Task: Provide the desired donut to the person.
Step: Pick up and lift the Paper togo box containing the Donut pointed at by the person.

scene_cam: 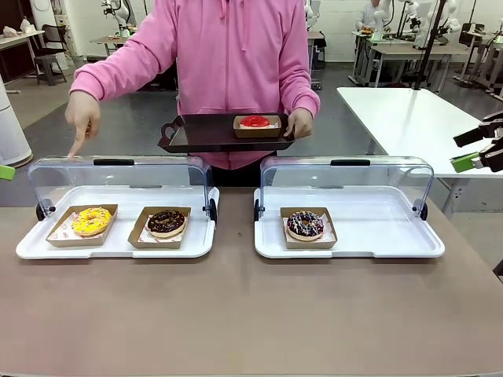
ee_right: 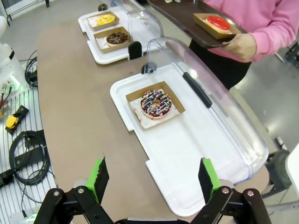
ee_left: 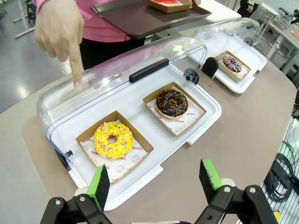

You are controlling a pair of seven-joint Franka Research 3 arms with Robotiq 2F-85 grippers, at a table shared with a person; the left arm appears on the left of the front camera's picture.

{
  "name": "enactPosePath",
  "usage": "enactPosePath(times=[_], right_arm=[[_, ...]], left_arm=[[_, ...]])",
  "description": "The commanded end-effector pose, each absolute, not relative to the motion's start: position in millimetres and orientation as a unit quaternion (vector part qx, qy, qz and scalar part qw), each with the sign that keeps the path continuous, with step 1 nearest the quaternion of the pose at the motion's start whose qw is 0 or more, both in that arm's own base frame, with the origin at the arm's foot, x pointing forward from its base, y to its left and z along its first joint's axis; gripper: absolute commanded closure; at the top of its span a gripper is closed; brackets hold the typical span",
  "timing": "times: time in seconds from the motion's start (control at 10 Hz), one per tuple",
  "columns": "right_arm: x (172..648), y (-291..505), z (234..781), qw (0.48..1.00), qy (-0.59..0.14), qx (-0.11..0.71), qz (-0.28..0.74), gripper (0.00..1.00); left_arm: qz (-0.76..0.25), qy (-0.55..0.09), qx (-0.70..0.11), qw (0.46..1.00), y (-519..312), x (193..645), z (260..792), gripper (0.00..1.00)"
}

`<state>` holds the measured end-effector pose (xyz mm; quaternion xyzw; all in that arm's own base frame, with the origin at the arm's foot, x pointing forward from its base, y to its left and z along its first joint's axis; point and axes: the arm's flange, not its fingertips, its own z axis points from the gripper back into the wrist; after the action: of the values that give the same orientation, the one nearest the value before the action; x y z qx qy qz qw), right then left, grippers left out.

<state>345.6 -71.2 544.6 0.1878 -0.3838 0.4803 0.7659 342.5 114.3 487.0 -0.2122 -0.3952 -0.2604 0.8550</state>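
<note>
The person in a pink hoodie points a finger down at the open clear lid above the yellow donut. Beside that donut, on the same left white tray, lies a chocolate donut. The right white tray holds a sprinkled chocolate donut. The person's other hand carries a dark serving tray bearing a boxed red donut. My left gripper hovers open, short of the yellow donut. My right gripper hangs open, short of the sprinkled donut.
Both clear lids stand tilted back along the far side of the trays, the right lid included. A white table stands at the back right. Cables lie off the table's edge. Bare brown tabletop stretches in front of the trays.
</note>
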Motion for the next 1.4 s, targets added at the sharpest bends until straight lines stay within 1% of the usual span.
enactPosePath(times=[0.0,0.2,0.4,0.6,0.7,0.9,1.0,1.1,1.2,1.3], right_arm=[[345,-72,543,0.762,-0.384,0.193,0.484,0.00],[345,-72,543,0.762,-0.384,0.193,0.484,0.00],[345,-72,543,0.762,-0.384,0.193,0.484,0.00],[345,-72,543,0.762,-0.384,0.193,0.484,0.00],[345,-72,543,0.762,-0.384,0.193,0.484,0.00],[345,-72,543,0.762,-0.384,0.193,0.484,0.00],[345,-72,543,0.762,-0.384,0.193,0.484,0.00],[345,-72,543,0.762,-0.384,0.193,0.484,0.00],[345,-72,543,0.762,-0.384,0.193,0.484,0.00],[345,-72,543,0.762,-0.384,0.193,0.484,0.00]], left_arm=[[-0.268,-0.401,-0.215,0.849,118,343,484,0.00],[-0.260,-0.395,-0.212,0.855,114,342,487,0.00],[-0.347,-0.295,-0.173,0.873,93,367,491,0.00],[-0.426,-0.230,-0.126,0.866,67,386,488,0.00],[-0.474,-0.180,-0.110,0.855,55,398,478,0.00],[-0.549,-0.126,-0.068,0.823,48,415,459,0.00],[-0.603,-0.098,-0.068,0.789,51,416,453,0.00],[-0.645,-0.096,-0.063,0.756,58,422,445,0.00],[-0.671,-0.100,-0.082,0.730,68,429,442,0.00],[-0.681,-0.100,-0.120,0.716,78,437,439,0.00]])
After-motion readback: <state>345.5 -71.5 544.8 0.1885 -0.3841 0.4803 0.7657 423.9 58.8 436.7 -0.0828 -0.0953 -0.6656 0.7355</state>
